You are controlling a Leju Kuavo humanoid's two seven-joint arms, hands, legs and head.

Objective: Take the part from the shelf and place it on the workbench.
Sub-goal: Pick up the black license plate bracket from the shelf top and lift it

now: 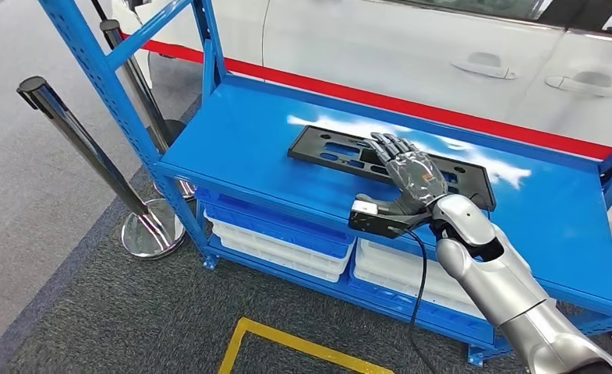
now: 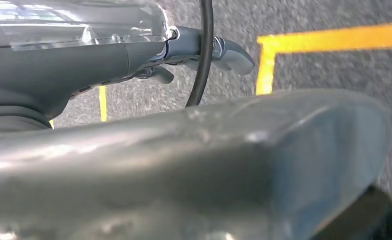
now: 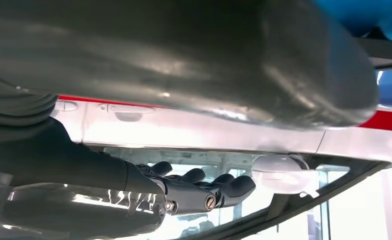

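So the black plastic part [image 1: 388,162], a long flat panel with rectangular cutouts, is lying flat on the top deck of the blue metal shelf [image 1: 240,148], roughly mid-deck and angled a bit. In the head view the right hand [image 1: 408,176] sits over the right-hand half of the part with its fingers stretched out and slightly spread across it. It looks open and not wrapped around anything, though I honestly can't tell if the fingers are touching the panel or just above it. The right wrist view gives a different angle: dark fingers [image 3: 218,186] extended side by side, with a white car [image 3: 194,131] and its door handle beyond, but that view shows nothing that helps place the part. The head view adds white plastic bins [image 1: 283,248] on the lower shelf level, two chrome stanchion posts [image 1: 84,144] off to the left, grey carpet and a yellow floor line [image 1: 287,340]. The left wrist view looks at carpet with yellow tape [image 2: 328,37]; the left hand [image 2: 203,50] there has its fingers extended open with nothing in them.
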